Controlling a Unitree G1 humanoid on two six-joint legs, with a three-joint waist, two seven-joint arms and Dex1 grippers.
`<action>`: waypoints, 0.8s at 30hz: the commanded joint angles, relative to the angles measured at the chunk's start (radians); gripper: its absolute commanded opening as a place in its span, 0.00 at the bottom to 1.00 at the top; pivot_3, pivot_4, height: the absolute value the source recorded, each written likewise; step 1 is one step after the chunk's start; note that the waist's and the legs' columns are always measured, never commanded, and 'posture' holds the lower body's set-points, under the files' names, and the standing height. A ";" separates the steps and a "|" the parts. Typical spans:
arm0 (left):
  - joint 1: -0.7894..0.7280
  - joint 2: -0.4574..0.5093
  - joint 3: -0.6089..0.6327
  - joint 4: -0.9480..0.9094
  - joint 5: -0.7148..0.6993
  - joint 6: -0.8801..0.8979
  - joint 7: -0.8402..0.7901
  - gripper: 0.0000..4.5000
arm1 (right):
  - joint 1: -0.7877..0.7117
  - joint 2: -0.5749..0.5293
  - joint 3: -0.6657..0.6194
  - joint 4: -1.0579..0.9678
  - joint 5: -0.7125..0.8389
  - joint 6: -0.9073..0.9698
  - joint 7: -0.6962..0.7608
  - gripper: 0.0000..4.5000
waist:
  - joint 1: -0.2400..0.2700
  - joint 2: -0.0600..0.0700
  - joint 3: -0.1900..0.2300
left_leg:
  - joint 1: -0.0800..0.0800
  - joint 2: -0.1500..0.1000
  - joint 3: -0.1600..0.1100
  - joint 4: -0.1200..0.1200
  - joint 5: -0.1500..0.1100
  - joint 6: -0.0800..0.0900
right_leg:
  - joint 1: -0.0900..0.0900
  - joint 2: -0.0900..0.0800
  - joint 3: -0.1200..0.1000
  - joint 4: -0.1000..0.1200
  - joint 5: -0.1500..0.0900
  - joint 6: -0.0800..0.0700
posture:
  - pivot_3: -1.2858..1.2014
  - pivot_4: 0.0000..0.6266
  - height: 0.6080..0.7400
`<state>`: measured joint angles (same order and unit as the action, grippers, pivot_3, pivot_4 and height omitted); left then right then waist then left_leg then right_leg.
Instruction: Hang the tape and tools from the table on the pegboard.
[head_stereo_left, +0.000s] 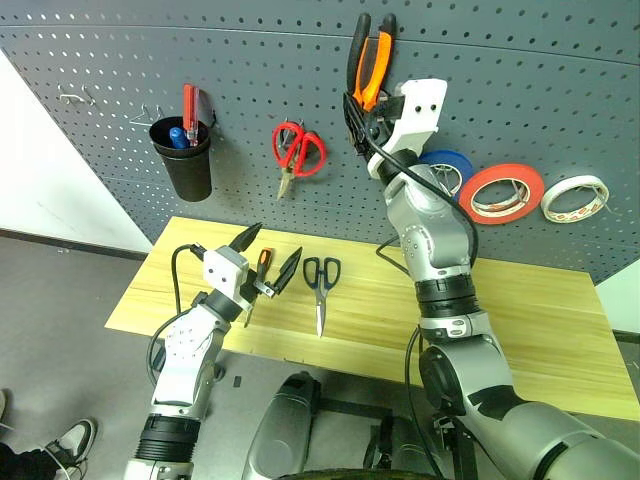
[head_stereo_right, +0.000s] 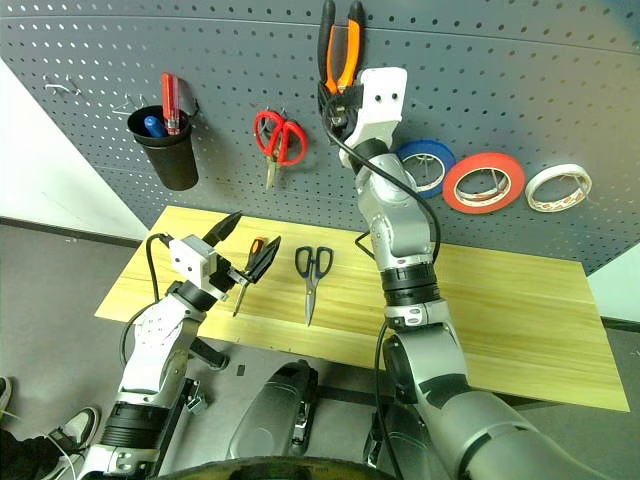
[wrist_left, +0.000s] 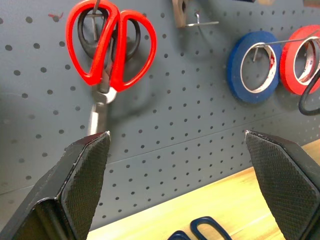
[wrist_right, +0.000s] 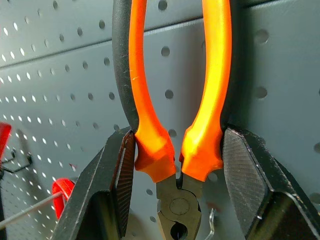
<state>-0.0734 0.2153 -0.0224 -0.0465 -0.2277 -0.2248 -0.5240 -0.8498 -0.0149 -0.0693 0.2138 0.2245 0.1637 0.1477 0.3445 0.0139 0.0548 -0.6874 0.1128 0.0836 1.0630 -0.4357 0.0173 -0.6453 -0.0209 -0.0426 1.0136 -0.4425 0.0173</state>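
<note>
While the right gripper (head_stereo_left: 368, 105) stood raised against the pegboard (head_stereo_left: 560, 90), its two black fingers (wrist_right: 246, 170) were clamped on the orange-and-black pliers (head_stereo_left: 372, 62), pinching the handles just above the pivot, with the handles pointing up toward 12 o'clock and the steel head hanging down between the fingers.

At about 4 o'clock from the pliers, a blue tape roll (head_stereo_left: 447, 170), the red-orange tape (head_stereo_left: 501, 192) and a pale roll (head_stereo_left: 575, 197) hung in a row on the board, the blue one partly hidden behind the right arm. Red-handled scissors (head_stereo_left: 296, 152) hung at about 9 o'clock from the gripper, and farther out the same way a black cup (head_stereo_left: 186, 158) held a red screwdriver and a blue one.

On the table (head_stereo_left: 540, 320), the dark-handled scissors (head_stereo_left: 320, 285) lay flat with their blades pointing toward 6 o'clock. At their 9 o'clock the small screwdriver (head_stereo_left: 262, 266) lay with its orange-and-black handle toward the board.

Well above the table, the left gripper (head_stereo_left: 268, 258) hovered over its left end, pointing toward the board, fingers (wrist_left: 82, 172) spread wide apart and holding nothing.
</note>
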 joint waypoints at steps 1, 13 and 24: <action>0.000 0.005 0.001 -0.012 0.000 -0.020 -0.007 1.00 | -0.023 0.018 -0.015 -0.104 0.060 -0.042 0.037 0.49 | 0.000 0.000 0.000 | 0.000 0.000 0.000 0.000 0.000 0.000 | 0.000 0.000 0.000 0.000 0.000 0.000 | 0.68 0.14 0.16; 0.003 0.005 0.001 -0.023 -0.001 -0.013 -0.008 1.00 | -0.009 0.010 -0.006 -0.104 0.038 -0.021 0.023 0.49 | 0.000 0.000 0.000 | 0.000 0.000 0.000 0.000 0.000 0.000 | 0.000 0.000 -0.001 0.000 0.000 0.000 | 0.68 0.15 0.16; -0.005 0.007 0.003 -0.007 0.002 -0.025 -0.012 1.00 | -0.020 0.000 -0.014 -0.081 0.027 -0.022 0.006 0.49 | 0.000 0.000 0.000 | 0.000 0.000 0.000 0.000 0.000 0.000 | 0.000 0.000 -0.001 0.000 0.000 0.000 | 0.68 0.15 0.16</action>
<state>-0.0720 0.2161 -0.0226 -0.0394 -0.2274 -0.2262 -0.5315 -0.8374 -0.0098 -0.0773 0.1618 0.2532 0.1633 0.1548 0.3441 0.0139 0.0548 -0.6874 0.1129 0.0834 1.0632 -0.4357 0.0173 -0.6450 -0.0210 -0.0432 1.0137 -0.4425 0.0173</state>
